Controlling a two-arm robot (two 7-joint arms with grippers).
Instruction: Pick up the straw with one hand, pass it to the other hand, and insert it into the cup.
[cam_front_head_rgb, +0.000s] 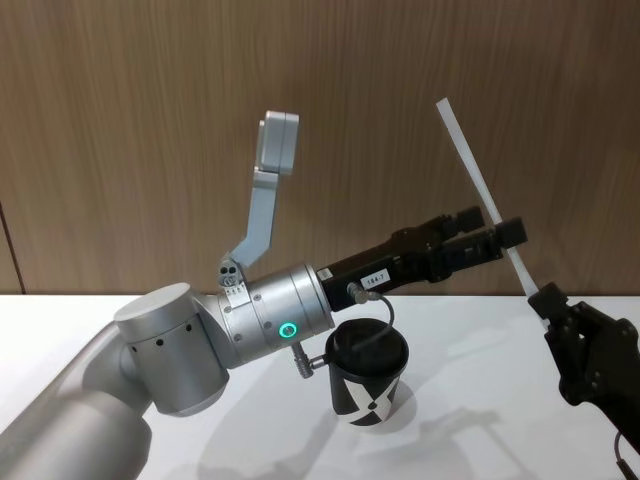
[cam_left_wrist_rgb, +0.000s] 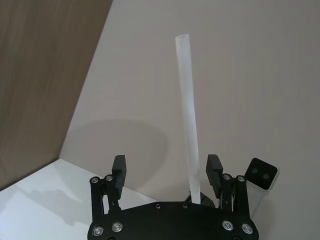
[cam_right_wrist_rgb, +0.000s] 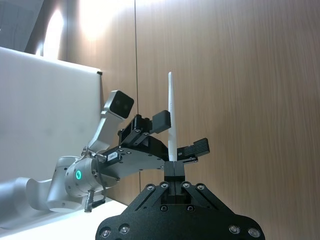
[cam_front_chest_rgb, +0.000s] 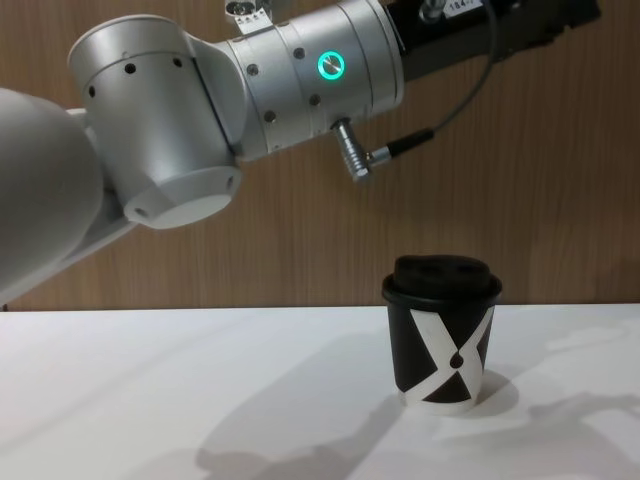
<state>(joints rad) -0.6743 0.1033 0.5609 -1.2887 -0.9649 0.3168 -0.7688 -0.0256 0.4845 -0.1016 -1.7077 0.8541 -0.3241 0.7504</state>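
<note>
Your right gripper (cam_front_head_rgb: 548, 303), low at the right, is clamped on the lower end of the straw (cam_front_head_rgb: 478, 178), which leans up and to the left. Your left gripper (cam_front_head_rgb: 490, 224) reaches across over the cup (cam_front_head_rgb: 368, 385), with its fingers spread, one on either side of the straw. The cup stands upright on the table (cam_front_head_rgb: 480, 370), lid on.

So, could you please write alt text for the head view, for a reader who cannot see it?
The right gripper, at the lower right, holds a tilted white straw by its lower end, and the open left gripper reaches in from the left, with its fingers on either side of the straw's middle. A black lidded cup stands on the white table below the left arm.
</note>
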